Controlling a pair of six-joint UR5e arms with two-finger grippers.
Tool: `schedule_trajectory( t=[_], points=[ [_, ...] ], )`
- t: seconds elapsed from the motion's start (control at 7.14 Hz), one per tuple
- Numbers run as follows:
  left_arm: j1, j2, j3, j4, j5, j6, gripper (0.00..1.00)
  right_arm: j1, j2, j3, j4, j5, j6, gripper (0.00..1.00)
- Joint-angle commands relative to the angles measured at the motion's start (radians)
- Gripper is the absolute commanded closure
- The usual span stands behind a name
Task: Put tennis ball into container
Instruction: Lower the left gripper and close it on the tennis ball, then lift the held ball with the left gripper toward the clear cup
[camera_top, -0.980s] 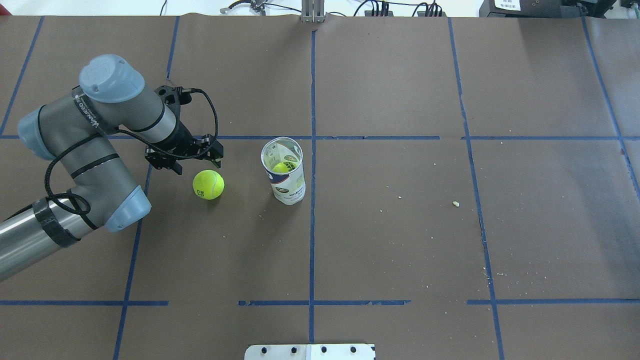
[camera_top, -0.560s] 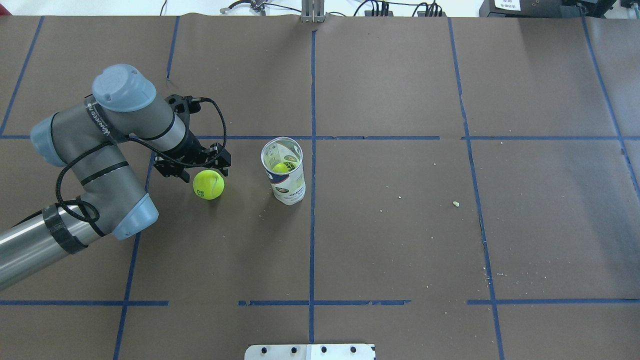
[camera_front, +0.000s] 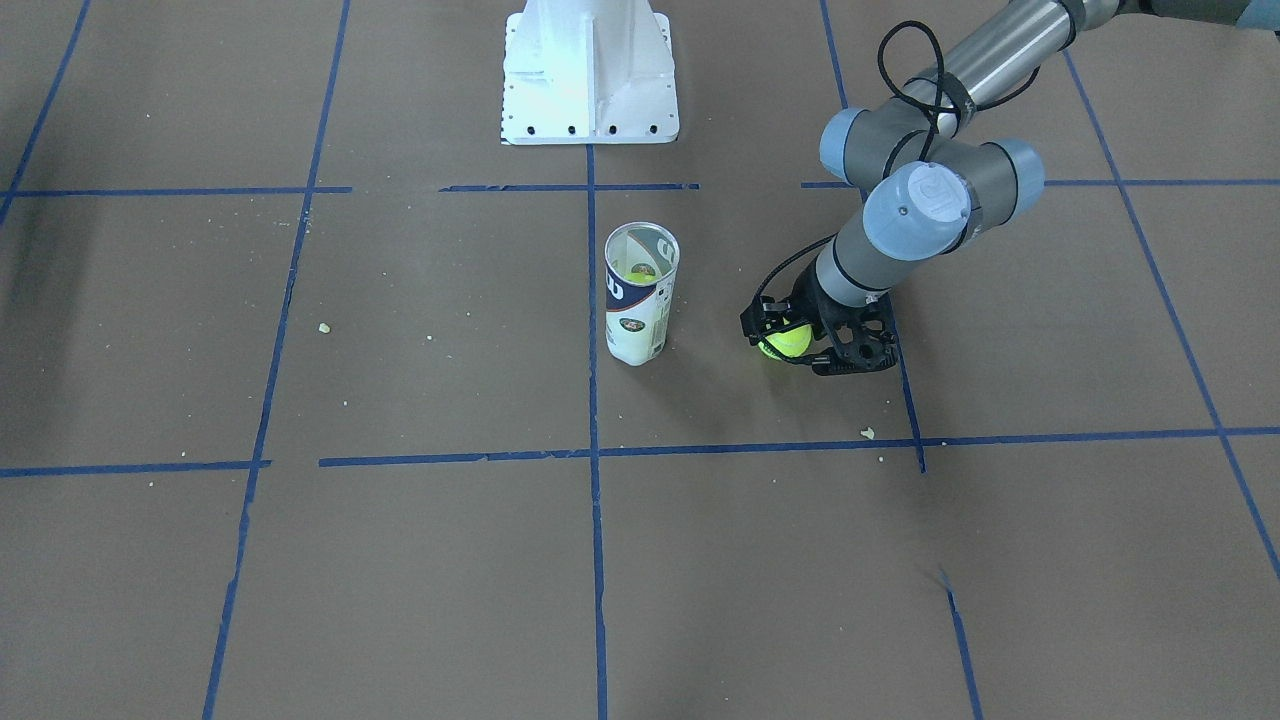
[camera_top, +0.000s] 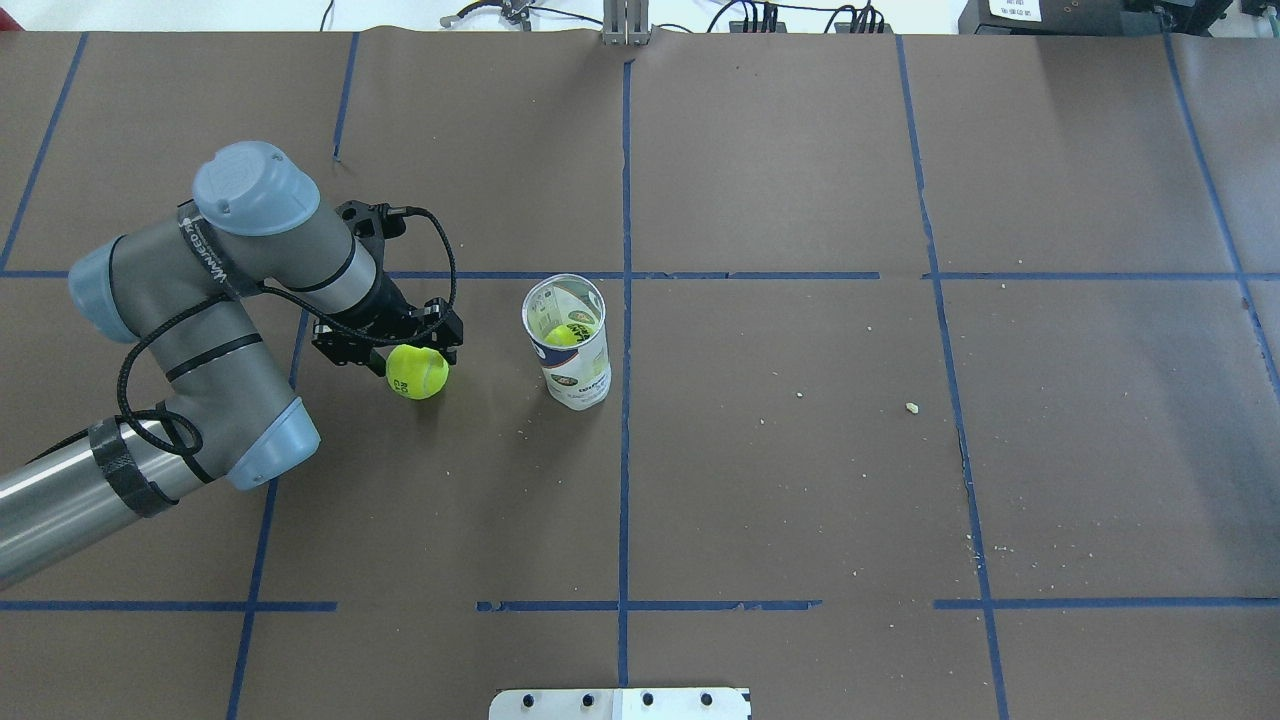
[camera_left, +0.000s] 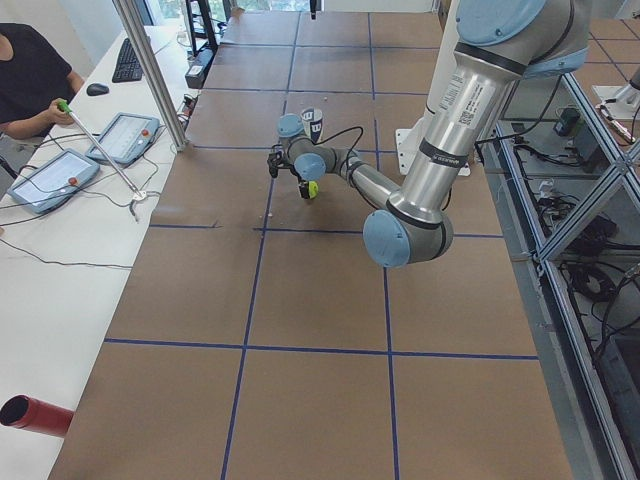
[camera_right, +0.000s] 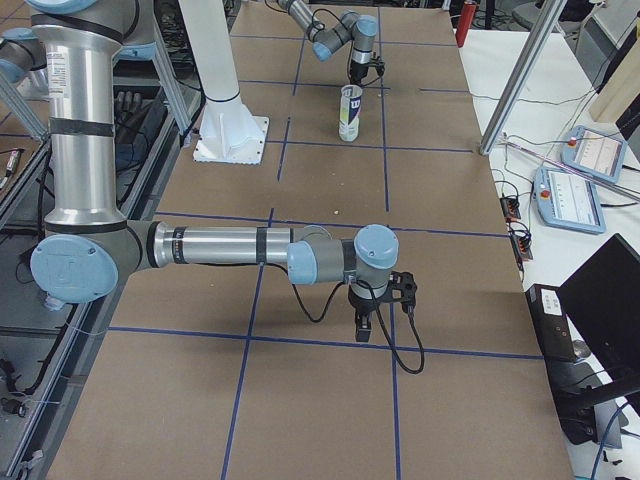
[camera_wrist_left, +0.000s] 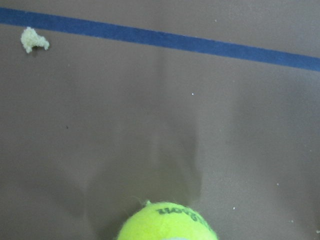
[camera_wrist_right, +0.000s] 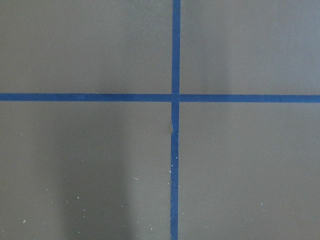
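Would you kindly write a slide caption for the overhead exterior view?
Left gripper hovers at the tennis ball on the table, beside the upright container with another ball inside.

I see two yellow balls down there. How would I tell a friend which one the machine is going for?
Find the clear container standing near the middle of the brown table. Beside it, toward the grey arm, the tennis ball lies on the table at the left pincer. The second ball sits inside the tube; this one is loose outside.
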Motion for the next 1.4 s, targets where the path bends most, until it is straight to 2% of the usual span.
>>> schedule_trajectory(
  t=[0.0,0.14,0.42,0.56,0.84,1.12,1.26],
  points=[
    [-0.007,0.023,-0.050,0.024,-0.001,0.000,1.00,0.000,0.000,0.000,0.000,0.000,0.000,0.00],
    [-0.010,0.039,-0.136,0.105,-0.002,0.006,1.00,-0.001,0.000,0.000,0.000,0.000,0.000,0.00],
    [-0.028,0.031,-0.334,0.402,0.001,0.056,1.00,0.000,0.000,0.000,0.000,0.000,0.000,0.00],
    [-0.077,0.014,-0.376,0.476,0.001,0.102,1.00,0.000,0.000,0.000,0.000,0.000,0.000,0.00],
    [-0.160,-0.057,-0.388,0.511,-0.001,0.117,1.00,0.000,0.000,0.000,0.000,0.000,0.000,0.00],
    [-0.160,-0.239,-0.346,0.630,-0.002,0.109,1.00,0.000,0.000,0.000,0.000,0.000,0.000,0.00],
    [-0.159,-0.313,-0.291,0.629,-0.010,0.100,1.00,0.000,0.000,0.000,0.000,0.000,0.000,0.00]
  ],
)
